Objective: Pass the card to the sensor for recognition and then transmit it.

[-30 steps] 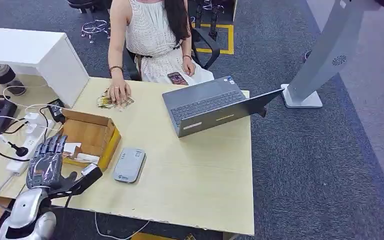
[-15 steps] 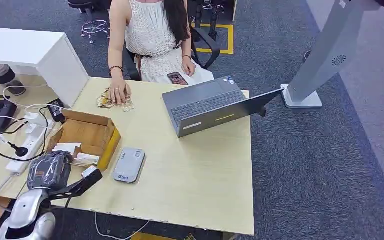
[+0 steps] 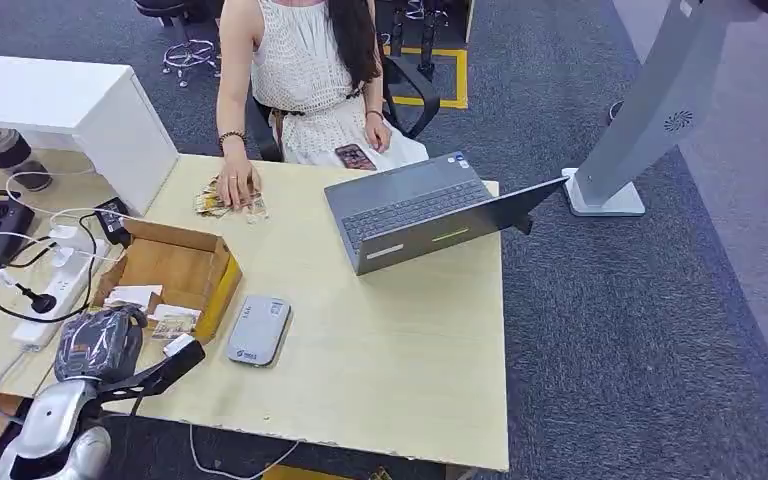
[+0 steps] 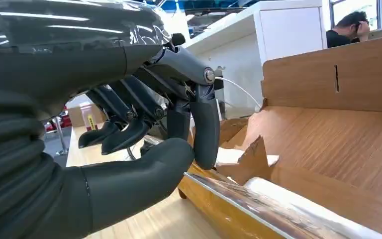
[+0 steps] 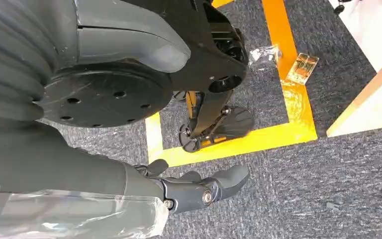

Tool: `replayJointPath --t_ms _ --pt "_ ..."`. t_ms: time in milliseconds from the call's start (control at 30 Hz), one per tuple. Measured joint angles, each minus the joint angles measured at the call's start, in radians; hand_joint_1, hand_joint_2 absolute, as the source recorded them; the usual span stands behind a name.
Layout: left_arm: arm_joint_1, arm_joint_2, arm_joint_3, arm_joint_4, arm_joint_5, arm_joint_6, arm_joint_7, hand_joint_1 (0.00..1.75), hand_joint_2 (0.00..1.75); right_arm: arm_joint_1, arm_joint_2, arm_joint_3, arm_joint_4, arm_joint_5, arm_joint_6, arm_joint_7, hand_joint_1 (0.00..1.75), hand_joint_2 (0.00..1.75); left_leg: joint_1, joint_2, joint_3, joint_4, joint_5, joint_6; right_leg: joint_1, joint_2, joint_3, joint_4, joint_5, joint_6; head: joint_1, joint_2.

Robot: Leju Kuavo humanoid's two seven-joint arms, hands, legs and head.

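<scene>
My left hand point(image 3: 100, 343) hangs over the near edge of an open cardboard box point(image 3: 182, 262), fingers curled down. In the left wrist view, the thumb and a finger point(image 4: 206, 129) close together on the edge of a pale card point(image 4: 231, 156) at the box's rim. That card point(image 3: 173, 326) lies tilted just beyond the hand, pattern side showing. A grey card sensor point(image 3: 258, 329) lies flat on the table to the right of the box. My right hand point(image 5: 191, 191) hangs beside my body over the carpet and holds nothing.
A person sits across the table with one hand point(image 3: 236, 187) on a spread of cards. An open laptop point(image 3: 415, 205) lies at the far right. A power strip point(image 3: 55, 285) and cables lie left of the box, and a grey kiosk stand point(image 3: 650, 110) rises at the right.
My left hand's fingers, stretched out over the box a second ago, have curled down at its near edge. The card by the fingertips has shifted and tilted.
</scene>
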Motion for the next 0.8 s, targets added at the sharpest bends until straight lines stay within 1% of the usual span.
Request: replayJointPath --t_ms 167,200,233,433,567,800 --pt "0.0 0.0 0.0 0.0 0.0 -0.001 0.0 1.75 1.75 0.0 -0.001 -0.002 0.0 0.0 0.0 0.0 0.0 1.75 0.0 0.0 0.0 0.0 0.0 0.0 0.0 0.0 0.0 0.0 0.0 0.0 0.0 0.0" --pt "0.0 0.0 0.0 0.0 0.0 0.001 0.0 0.07 1.75 0.0 -0.001 -0.003 0.0 0.0 -0.002 0.0 0.0 1.75 0.0 0.0 0.0 0.0 0.0 0.0 0.0 0.0 0.0 0.0 0.0 0.0 0.0 0.0" --pt "0.0 0.0 0.0 0.0 0.0 0.006 0.0 0.0 1.75 0.001 -0.001 -0.003 0.0 0.001 -0.003 0.0 0.0 1.75 0.0 0.0 0.0 0.0 0.0 0.0 0.0 0.0 0.0 0.0 0.0 0.0 0.0 0.0" --pt "0.021 -0.001 0.0 -0.037 -0.02 0.051 0.0 0.0 1.75 0.004 -0.001 -0.01 0.0 0.002 -0.006 -0.003 0.0 1.75 0.0 0.0 0.0 0.0 0.0 0.0 0.0 0.0 0.0 0.0 0.0 0.0 0.0 0.0" --pt "0.03 -0.001 0.0 -0.071 -0.026 0.051 0.0 0.0 1.75 0.005 -0.001 -0.014 0.0 0.003 -0.005 -0.006 0.0 1.75 0.0 0.0 0.0 0.0 0.0 0.0 0.0 0.0 0.0 0.0 0.0 0.0 0.0 0.0" --pt "0.03 -0.001 0.0 -0.084 -0.029 0.048 0.004 0.0 1.75 0.005 -0.001 -0.019 0.0 0.006 -0.005 -0.006 0.0 1.75 0.0 0.0 0.0 0.0 0.0 0.0 0.0 0.0 0.0 0.0 0.0 0.0 0.0 0.0"
